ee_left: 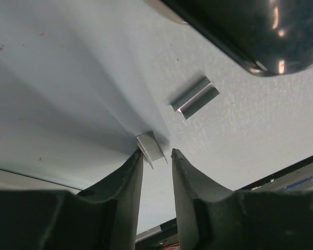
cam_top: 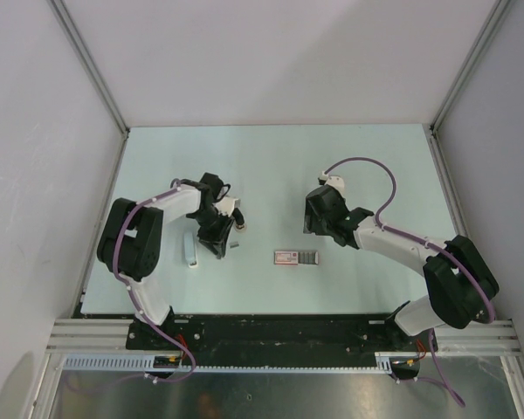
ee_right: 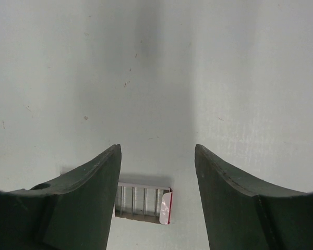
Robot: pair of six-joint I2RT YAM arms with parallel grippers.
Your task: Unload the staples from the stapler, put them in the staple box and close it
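- the left jaws stand narrow, with a thin slit of pale worktop point(cam_top: 279, 166) showing between the dark fingertips point(ee_left: 133, 164).
- nothing is clamped in that slit.
- the near staple strip point(ee_left: 150, 146), a small silver-grey piece, lies flat on the worktop right at the tip of the left-hand finger in the left wrist view. i cannot tell whether the two touch.
- the far staple strip point(ee_left: 195, 97) lies a little further out, apart from the first, turned on a slant and clear of the jaws.
- from above, one tiny grey strip shows just beside the left jaws, between them and the staple box.
- the staple box lies flat near the middle of the worktop, towards the front edge, long side across the view, between the two arms and touched by neither.
- the right jaws are spread wide and hold nothing. they hang just behind the staple box.
- in the right wrist view the staple box's grey ribbed part and pink-red end show low in the gap between the fingers point(ee_right: 91, 182).
- a pale oblong piece point(cam_top: 189, 249) lies on the worktop close to the left arm, on its inner side.
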